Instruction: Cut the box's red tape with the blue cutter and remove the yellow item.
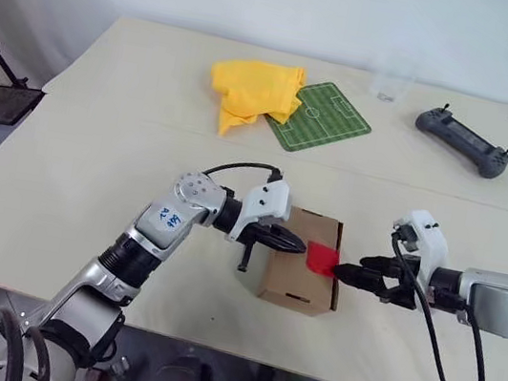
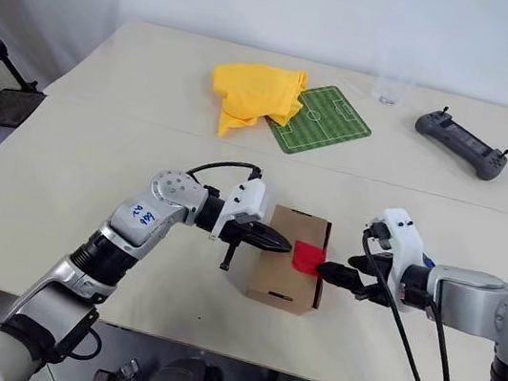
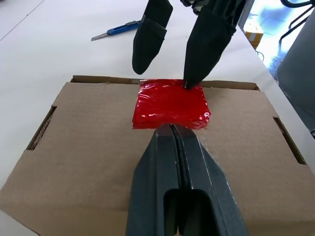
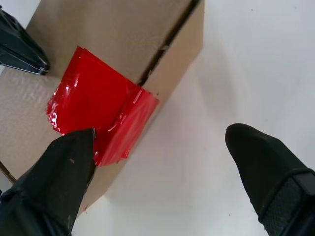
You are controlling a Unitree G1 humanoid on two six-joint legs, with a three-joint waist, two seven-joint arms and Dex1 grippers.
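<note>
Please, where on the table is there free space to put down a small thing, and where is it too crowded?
Free: the wide bare stretch of the pale table left of the brown cardboard box, and the strip between the box and the green pitch-patterned mat. Crowded: at the box, where the shut left gripper and the open right gripper meet at the red tape.

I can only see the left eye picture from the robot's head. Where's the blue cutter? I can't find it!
Observer: The left wrist view has it. The blue cutter lies on the table beyond the box, and neither end effector holds it.
Operator: Is the left end effector pinching the red tape?
Observer: No. The left end effector is shut with nothing between its fingers, and its tips are at the red tape's edge.
Operator: And the other one?
Observer: The right end effector is open. One finger touches the tape where it folds over the box's edge, and the other hangs over bare table.
</note>
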